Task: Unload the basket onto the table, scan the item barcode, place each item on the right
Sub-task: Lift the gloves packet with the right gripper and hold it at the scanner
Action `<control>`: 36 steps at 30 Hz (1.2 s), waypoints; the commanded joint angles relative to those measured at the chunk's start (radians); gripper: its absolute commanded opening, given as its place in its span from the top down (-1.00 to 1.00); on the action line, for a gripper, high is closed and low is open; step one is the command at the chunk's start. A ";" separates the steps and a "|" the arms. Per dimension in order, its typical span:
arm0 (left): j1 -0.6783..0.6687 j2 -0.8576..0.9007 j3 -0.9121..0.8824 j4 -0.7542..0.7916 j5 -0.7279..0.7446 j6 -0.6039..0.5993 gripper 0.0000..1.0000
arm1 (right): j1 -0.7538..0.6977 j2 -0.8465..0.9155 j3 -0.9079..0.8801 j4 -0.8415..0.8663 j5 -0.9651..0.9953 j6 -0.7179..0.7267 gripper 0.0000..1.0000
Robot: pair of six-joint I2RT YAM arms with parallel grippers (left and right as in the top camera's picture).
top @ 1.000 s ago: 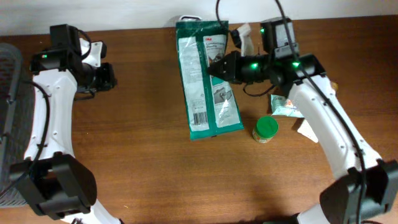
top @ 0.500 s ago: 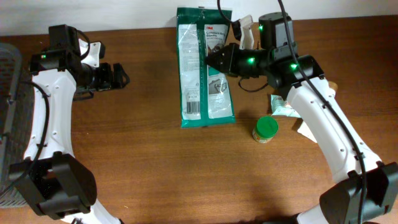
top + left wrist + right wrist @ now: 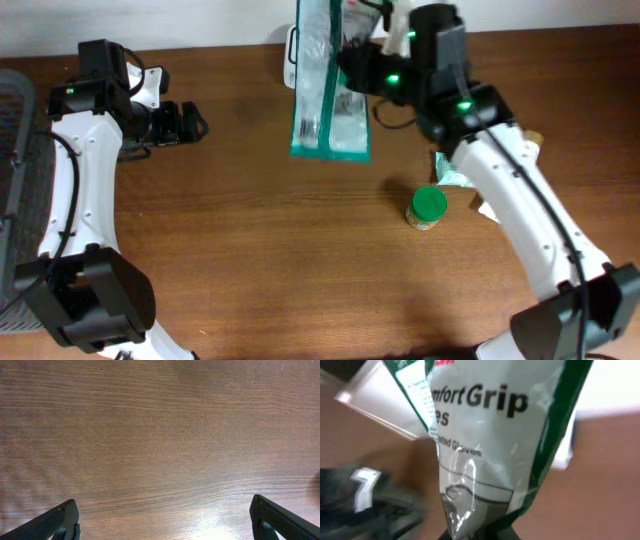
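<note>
A green and white glove package (image 3: 325, 90) hangs above the back of the table, raised and tipped up, its barcode (image 3: 308, 126) on the lower left face. My right gripper (image 3: 352, 75) is shut on the package's right side. In the right wrist view the package (image 3: 490, 435) fills the middle of the frame, pinched at the bottom by the right gripper (image 3: 477, 532). My left gripper (image 3: 195, 122) is at the left, far from the package, open over bare wood. The left wrist view shows the left gripper (image 3: 162, 517) with its fingers (image 3: 60, 520) spread wide and nothing between them.
A green-lidded jar (image 3: 428, 207) stands on the table under the right arm, with small packets (image 3: 455, 172) beside it. A white object (image 3: 403, 22) sits behind the package at the back edge. A dark wire basket (image 3: 15, 100) lies at the far left.
The right gripper has lifted the package off the table and tipped it up toward the back. The left gripper went from shut to wide open.
</note>
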 commanded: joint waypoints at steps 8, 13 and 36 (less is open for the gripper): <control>0.002 0.000 0.006 -0.002 -0.003 0.002 -0.98 | 0.121 0.418 0.019 0.887 0.418 -1.000 0.92; 0.002 0.000 0.006 -0.002 -0.003 0.002 -0.99 | 0.094 0.604 0.019 1.238 0.303 -1.123 0.91; 0.002 0.000 0.006 -0.002 -0.003 0.002 -0.98 | 0.048 0.814 0.322 1.089 0.024 -1.300 0.91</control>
